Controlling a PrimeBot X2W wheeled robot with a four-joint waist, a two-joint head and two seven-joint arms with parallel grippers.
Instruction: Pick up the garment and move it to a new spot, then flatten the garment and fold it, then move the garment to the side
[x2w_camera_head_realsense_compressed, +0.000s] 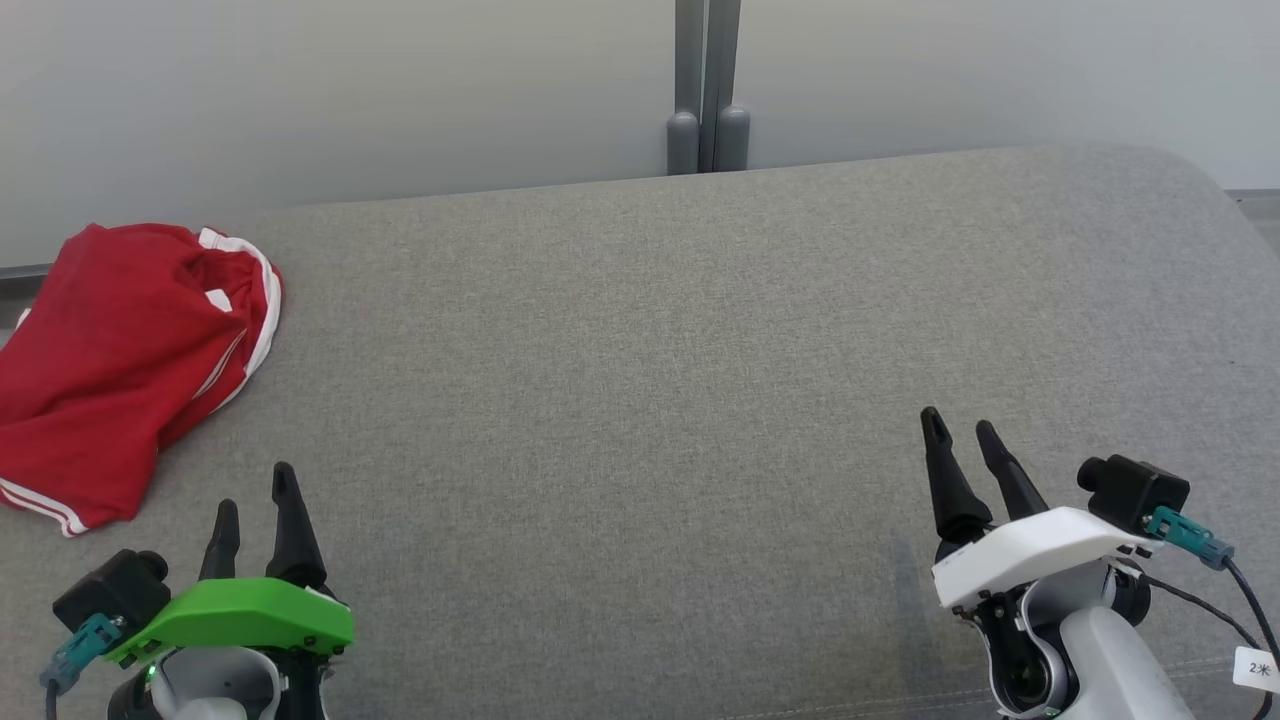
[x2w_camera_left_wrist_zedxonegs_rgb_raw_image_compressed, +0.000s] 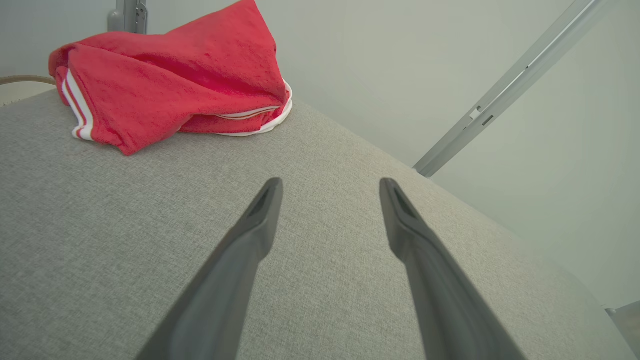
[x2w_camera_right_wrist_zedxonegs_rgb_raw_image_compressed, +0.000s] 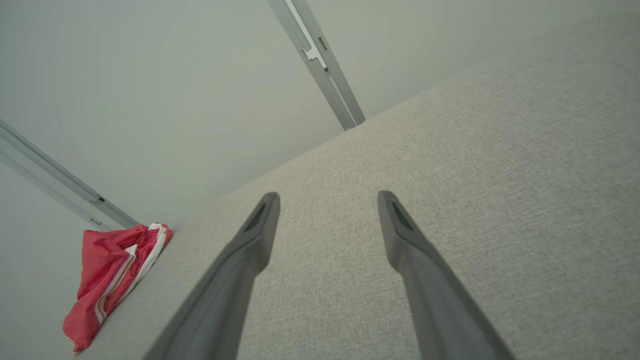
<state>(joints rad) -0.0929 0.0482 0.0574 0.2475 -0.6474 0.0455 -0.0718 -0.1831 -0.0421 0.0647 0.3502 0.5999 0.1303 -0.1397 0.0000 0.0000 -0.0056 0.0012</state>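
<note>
Red white-striped garment (x2w_camera_head_realsense_compressed: 120, 360), seemingly shorts, crumpled at the left edge of the grey surface (x2w_camera_head_realsense_compressed: 640, 400); left tool (x2w_camera_head_realsense_compressed: 255, 487) near it, right tool (x2w_camera_head_realsense_compressed: 958, 420) well apart, both released and empty; risk: a shallow pinch on one loose layer could drag it off that edge.

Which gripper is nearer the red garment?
Left. The left gripper sits just short of the garment; the right gripper is far off to its right.

Grey fabric surface (x2w_camera_head_realsense_compressed: 650, 380); pale wall (x2w_camera_head_realsense_compressed: 350, 90) behind; grey metal post (x2w_camera_head_realsense_compressed: 708, 85).
</note>
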